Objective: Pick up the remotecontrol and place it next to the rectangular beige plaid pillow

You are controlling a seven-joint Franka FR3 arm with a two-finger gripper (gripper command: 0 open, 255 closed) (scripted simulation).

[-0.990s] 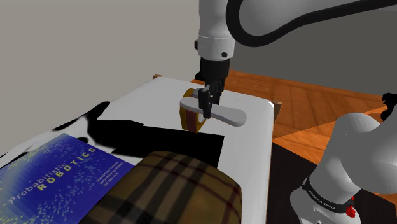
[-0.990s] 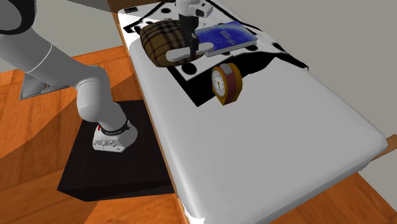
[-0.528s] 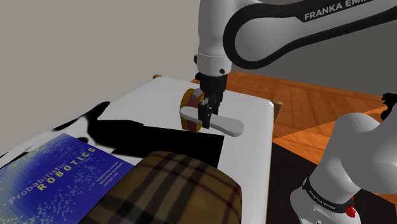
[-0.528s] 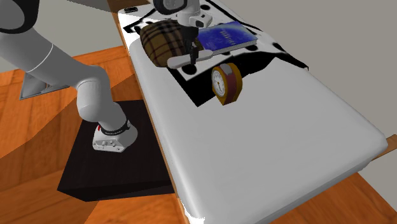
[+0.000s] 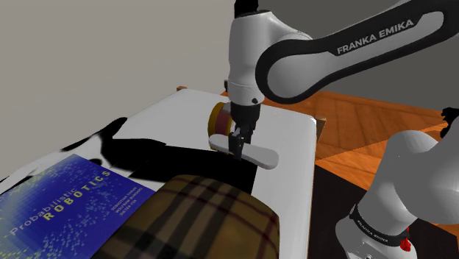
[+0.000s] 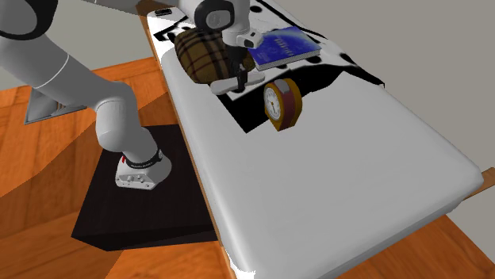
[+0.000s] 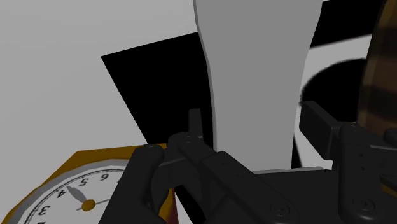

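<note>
A plain light-grey remote control [image 5: 254, 153] hangs low over the white bed [image 5: 290, 158], level, with my gripper [image 5: 236, 143] shut on it near its middle. In the wrist view the remote control [image 7: 254, 70] runs away from the hand between the two fingers [image 7: 195, 126], over a black patch of the cover. The plaid pillow [image 5: 197, 221], brown and beige, lies a short way nearer the shoulder camera. In the second exterior view my gripper [image 6: 240, 81] stands just beside the pillow [image 6: 198, 50].
A round clock [image 5: 218, 118] with a red and yellow rim stands just behind the gripper; I also see the clock [image 6: 282, 103] near the bed's middle. A blue book [image 5: 62, 199] lies beside the pillow. The bed's edge and wooden floor [image 5: 368, 125] lie toward the stand.
My gripper has come down toward the bed with the remote control and shifted a little nearer the pillow. Clock, book and pillow have not moved.
</note>
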